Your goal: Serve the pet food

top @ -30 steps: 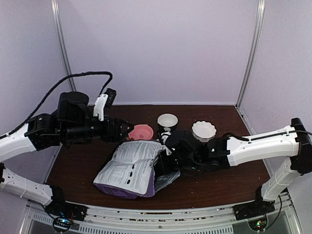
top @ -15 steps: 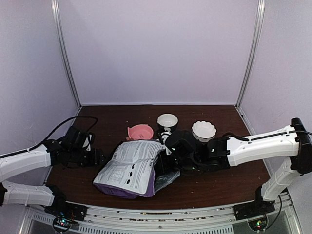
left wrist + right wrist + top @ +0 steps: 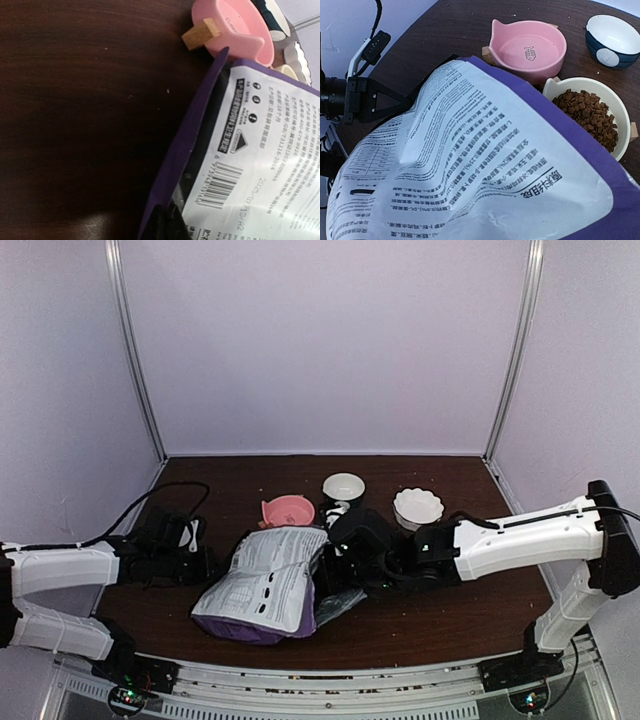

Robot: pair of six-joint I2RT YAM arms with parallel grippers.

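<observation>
Two claws, one hard to read.

Left gripper point(image 3: 406, 103): low over the table point(image 3: 150, 610), its tips tapering toward the left edge of the purple-and-white food bag point(image 3: 262, 583). Its own camera shows the dark fingertips, closed together at the bag's edge.

Bags: one, print side up, cut off in both wrist views.

Right gripper point(image 3: 345, 558): jaws closed, tips buried at the bag's right edge. A grip on the bag is unconfirmed.

Bowls: four.
- pink bowl point(image 3: 527, 50)
- navy-and-white bowl point(image 3: 612, 37)
- cream bowl point(image 3: 618, 117)
- white scalloped bowl point(image 3: 418, 508)

Kibble point(image 3: 585, 114): one heap in the cream bowl. Its long axis runs upper left to lower right in the right wrist view. From above, the right arm hides that bowl.
</observation>
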